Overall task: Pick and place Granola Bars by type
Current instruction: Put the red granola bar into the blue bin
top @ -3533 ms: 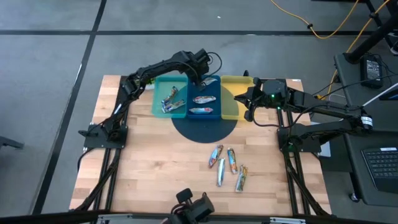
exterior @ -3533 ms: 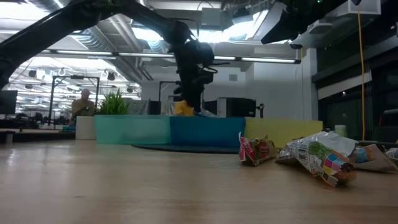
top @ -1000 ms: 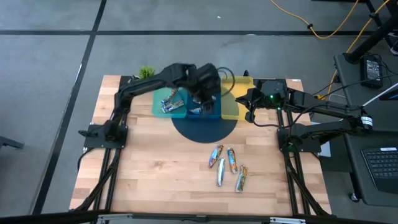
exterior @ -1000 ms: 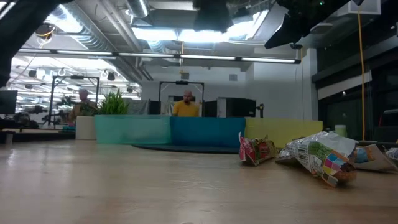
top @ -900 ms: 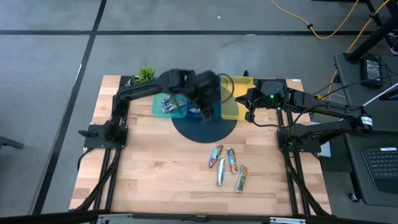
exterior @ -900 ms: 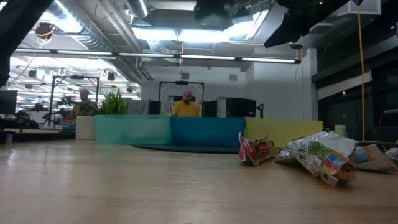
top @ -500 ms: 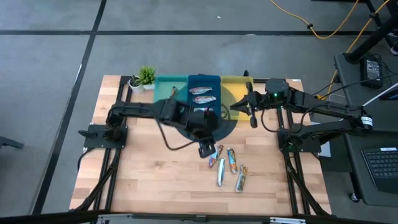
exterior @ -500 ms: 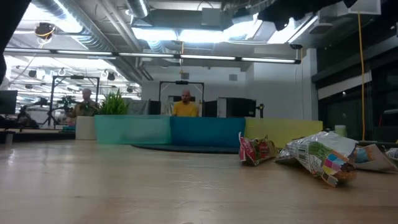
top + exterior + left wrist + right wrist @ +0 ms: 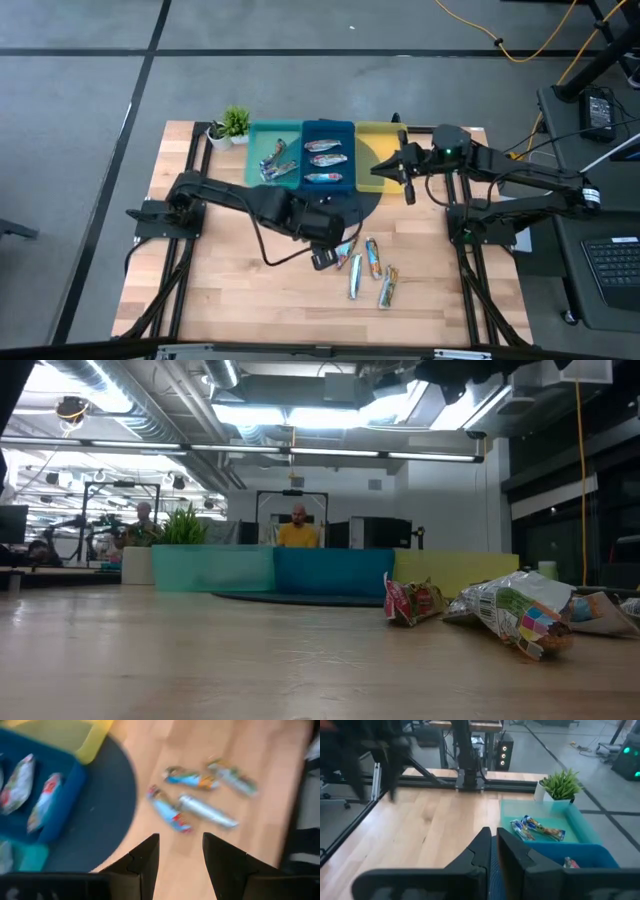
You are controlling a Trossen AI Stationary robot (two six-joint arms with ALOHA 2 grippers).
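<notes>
While the left gripper (image 9: 328, 258) hung open and empty over the table (image 9: 250, 280), just left of the four loose bars (image 9: 366, 266) lying right of centre on the near half, we saw the right gripper (image 9: 404, 185) shut on nothing above the yellow tray (image 9: 372, 140). We counted more bars at the far side: blue ones in the teal tray (image 9: 258, 140) and three in the blue tray (image 9: 326, 127) beside it.

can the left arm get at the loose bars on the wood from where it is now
Probably yes. The left gripper hangs open and empty right beside the four loose bars, and nothing stands between them. The right gripper waits back over the yellow tray.
</notes>
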